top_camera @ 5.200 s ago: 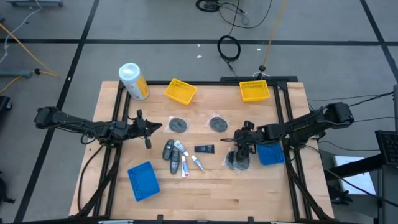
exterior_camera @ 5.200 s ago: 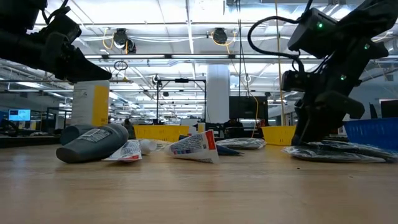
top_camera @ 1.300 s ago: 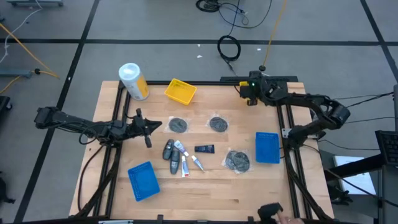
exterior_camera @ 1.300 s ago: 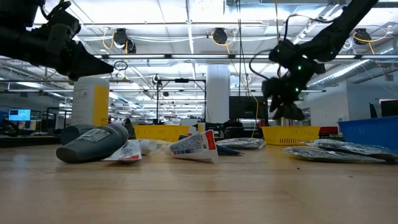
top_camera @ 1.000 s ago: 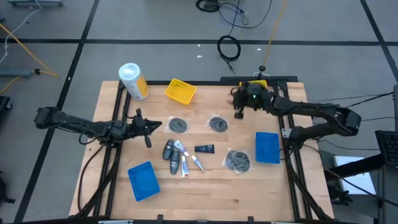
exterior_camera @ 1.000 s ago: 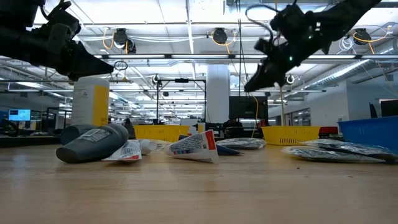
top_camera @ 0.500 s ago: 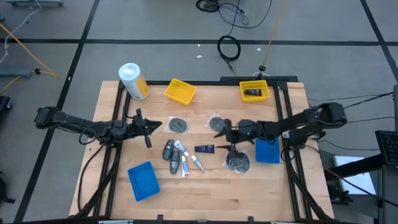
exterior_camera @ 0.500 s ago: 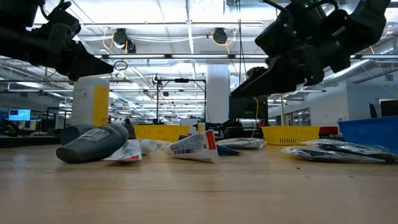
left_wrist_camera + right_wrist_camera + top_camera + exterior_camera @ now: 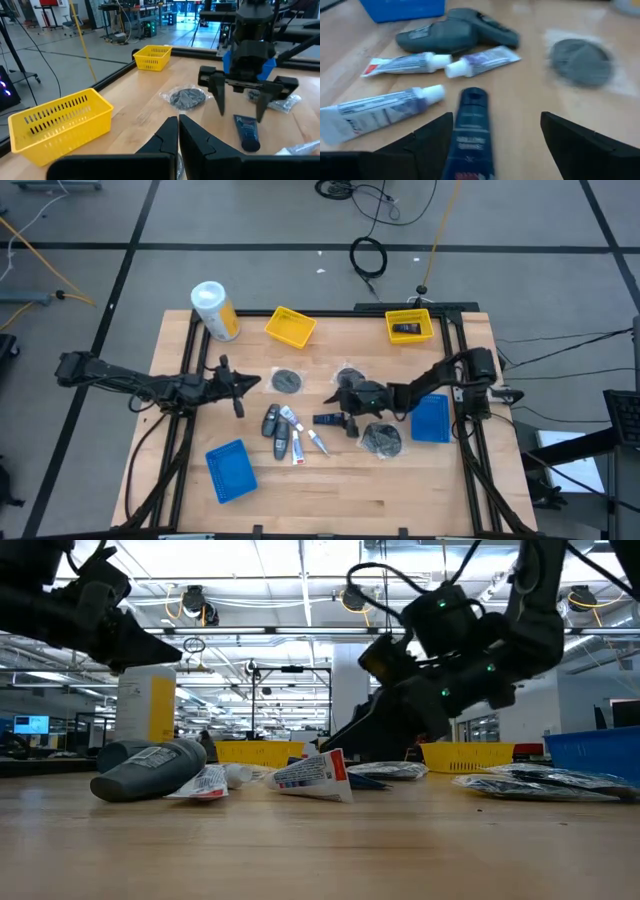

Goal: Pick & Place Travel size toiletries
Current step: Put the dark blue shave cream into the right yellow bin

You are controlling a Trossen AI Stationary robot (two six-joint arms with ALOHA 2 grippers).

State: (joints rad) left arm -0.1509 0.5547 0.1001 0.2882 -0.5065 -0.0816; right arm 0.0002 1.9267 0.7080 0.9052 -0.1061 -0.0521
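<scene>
The toiletries lie mid-table: two dark grey bottles (image 9: 272, 421), white tubes (image 9: 292, 421) beside them, a dark blue tube (image 9: 328, 419) (image 9: 468, 125), and wrapped dark discs (image 9: 288, 380) (image 9: 381, 438). A black packet (image 9: 404, 330) lies in the far right yellow tray. My right gripper (image 9: 345, 416) (image 9: 500, 150) is open and hovers just over the dark blue tube's right end, a finger on either side, touching nothing. The left wrist view shows it (image 9: 240, 104) above that tube (image 9: 247, 133). My left gripper (image 9: 240, 386) (image 9: 178, 132) is shut and waits left of the pile.
A white-and-yellow canister (image 9: 214, 311) stands at the far left corner. Yellow trays (image 9: 290, 327) (image 9: 409, 326) sit along the far edge. One blue tray (image 9: 229, 471) lies near left, another (image 9: 431, 419) at the right under my right arm.
My right gripper has swung away from the far right yellow tray, where a black packet now lies, toward the table's middle. It has come down toward the near edge and now sits low over the dark blue tube. The toiletries on the table have stayed put.
</scene>
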